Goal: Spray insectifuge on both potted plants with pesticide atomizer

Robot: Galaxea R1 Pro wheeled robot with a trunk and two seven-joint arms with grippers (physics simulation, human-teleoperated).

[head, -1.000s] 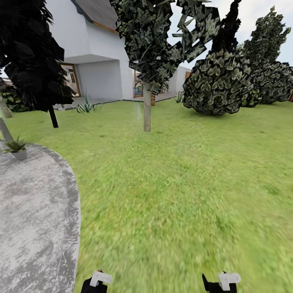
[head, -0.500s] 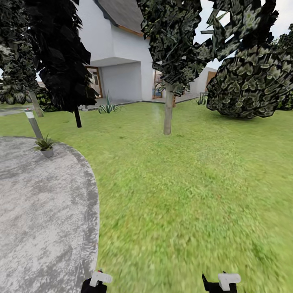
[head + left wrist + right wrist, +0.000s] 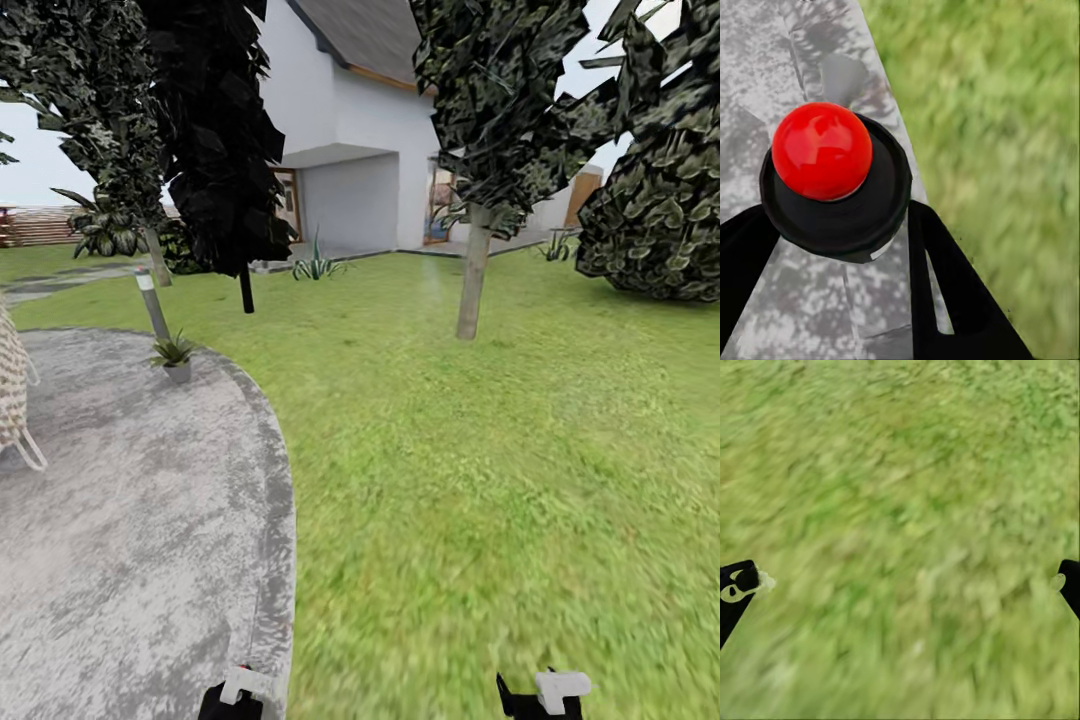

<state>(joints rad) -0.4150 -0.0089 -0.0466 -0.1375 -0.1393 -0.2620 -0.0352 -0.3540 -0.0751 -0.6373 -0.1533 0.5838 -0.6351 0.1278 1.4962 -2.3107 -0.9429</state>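
Note:
One potted plant (image 3: 176, 354), a small green rosette in a grey pot, stands at the far rim of the round grey patio (image 3: 120, 520) in the head view. My left gripper (image 3: 240, 688) hangs low at the patio's edge. In the left wrist view its fingers (image 3: 945, 285) are shut around a round black cap with a red ball (image 3: 821, 150), the top end of the pesticide atomizer; the green body is hidden. My right gripper (image 3: 550, 690) is open over the lawn, fingertips (image 3: 736, 585) far apart with nothing between them. The second plant is out of view.
A grey bollard lamp (image 3: 152, 303) leans just behind the pot. A wicker seat (image 3: 12, 395) shows at the patio's left edge. Tree trunks (image 3: 472, 285) and a dark bush (image 3: 655, 225) stand on the lawn before a white house (image 3: 350, 170).
The camera has swung left, so the whole scene has slid right in the picture. The wicker seat and more of the patio have come into view. Both grippers keep their places.

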